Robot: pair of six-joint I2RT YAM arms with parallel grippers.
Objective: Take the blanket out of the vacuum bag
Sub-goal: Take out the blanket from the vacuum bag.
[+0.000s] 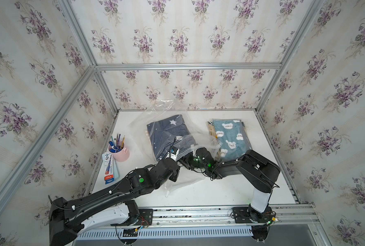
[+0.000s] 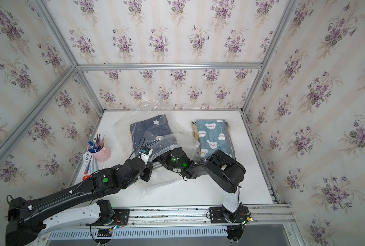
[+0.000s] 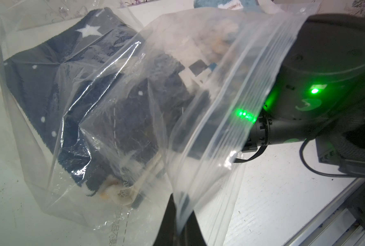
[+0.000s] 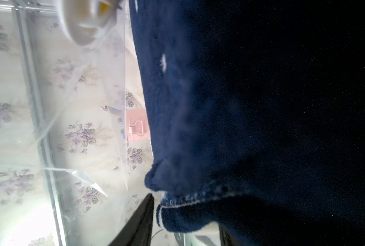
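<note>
The vacuum bag lies crinkled at the middle back of the white table, in both top views. Inside it is the folded navy blanket with white stars, also seen as the blanket in the left wrist view. My left gripper is shut on the bag's zip-seal edge and holds the mouth up. My right arm reaches in through the mouth. In the right wrist view my right gripper stands open astride the blanket's stitched hem, with a gap beside one finger. The round white valve cap shows through the plastic.
A second flat bag with a teal bear-print blanket lies at the back right. A pink pen cup and a long pen box stand at the left edge. Papered walls close in three sides; the arm rail runs along the front.
</note>
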